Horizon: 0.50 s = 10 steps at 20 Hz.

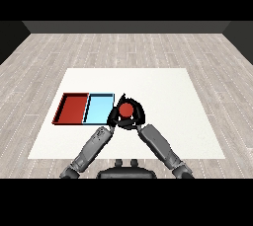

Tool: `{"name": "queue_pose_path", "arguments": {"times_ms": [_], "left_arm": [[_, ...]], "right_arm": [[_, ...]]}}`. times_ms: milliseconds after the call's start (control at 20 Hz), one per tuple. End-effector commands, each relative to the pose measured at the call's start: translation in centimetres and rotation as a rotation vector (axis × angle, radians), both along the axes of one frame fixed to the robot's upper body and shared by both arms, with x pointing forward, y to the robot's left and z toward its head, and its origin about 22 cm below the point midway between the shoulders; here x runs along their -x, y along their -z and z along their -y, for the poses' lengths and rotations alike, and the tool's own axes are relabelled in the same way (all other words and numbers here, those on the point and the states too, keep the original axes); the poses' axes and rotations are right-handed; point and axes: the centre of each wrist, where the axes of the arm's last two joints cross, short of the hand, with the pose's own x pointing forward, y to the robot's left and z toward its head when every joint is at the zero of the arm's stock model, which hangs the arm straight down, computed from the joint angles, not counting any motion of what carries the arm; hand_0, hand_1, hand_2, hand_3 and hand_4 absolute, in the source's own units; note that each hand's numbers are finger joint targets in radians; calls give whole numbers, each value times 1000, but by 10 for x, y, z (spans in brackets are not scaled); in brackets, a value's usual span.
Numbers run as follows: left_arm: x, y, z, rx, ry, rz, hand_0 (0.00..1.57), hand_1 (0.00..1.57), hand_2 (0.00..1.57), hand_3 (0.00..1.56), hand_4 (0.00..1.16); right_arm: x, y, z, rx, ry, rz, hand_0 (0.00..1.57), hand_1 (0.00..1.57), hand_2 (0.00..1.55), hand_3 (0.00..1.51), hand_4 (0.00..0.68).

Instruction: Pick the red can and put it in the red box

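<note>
The red can (126,109) is standing upright, its round top showing, just to the right of the light blue tray (98,108) and level with its near half. The red tray (72,108), flat and shallow, is lying touching the light blue tray's left side.

On the table (163,87) two trays lie side by side, one (72,108) left of the other (99,107), and the can (127,109) sits just right of them between both hands.
</note>
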Motion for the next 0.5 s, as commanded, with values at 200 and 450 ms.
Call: {"name": "queue_pose_path", "arguments": {"times_ms": [200, 450], "left_arm": [[16, 20, 22, -39, -65, -17, 0, 0, 0, 0, 236], [2, -16, 18, -25, -102, 3, 1295, 1295, 1321, 1249, 856]], "right_arm": [[8, -7, -9, 3, -12, 16, 1471, 1471, 1457, 1405, 511], [-11, 8, -4, -29, -21, 15, 1513, 1513, 1460, 1404, 528]]}}
